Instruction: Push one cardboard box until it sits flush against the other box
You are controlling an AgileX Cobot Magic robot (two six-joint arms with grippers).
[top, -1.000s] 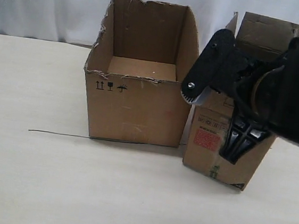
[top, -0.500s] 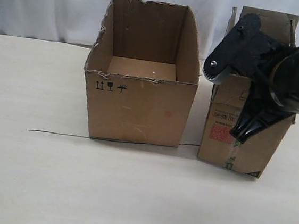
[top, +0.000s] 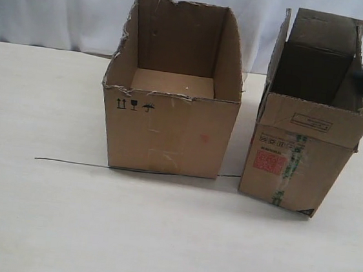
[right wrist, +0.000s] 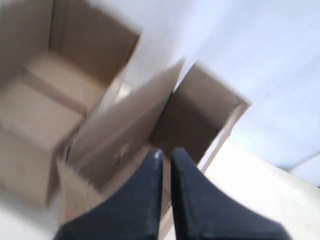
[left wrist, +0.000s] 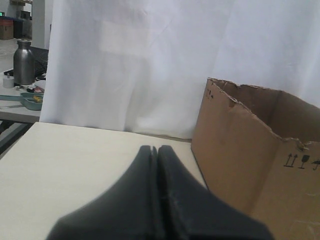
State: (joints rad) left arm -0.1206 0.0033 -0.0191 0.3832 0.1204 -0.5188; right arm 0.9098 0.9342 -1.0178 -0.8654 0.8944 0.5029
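wide brown torn-rimmed cardboard box [top: 168,135] | narrower brown flapped cardboard box [top: 301,168], red label, beside it, gap between, not flush | left gripper [left wrist: 155,149] jaws pressed together, empty | right gripper [right wrist: 166,152] jaws nearly closed, slit between, empty

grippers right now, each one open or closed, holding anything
Left gripper: closed, holding nothing.
Right gripper: closed but for a thin slit, holding nothing.

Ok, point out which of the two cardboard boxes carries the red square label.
The narrower, taller cardboard box on the right, with flaps; the wider torn-rimmed box shows only black symbols.
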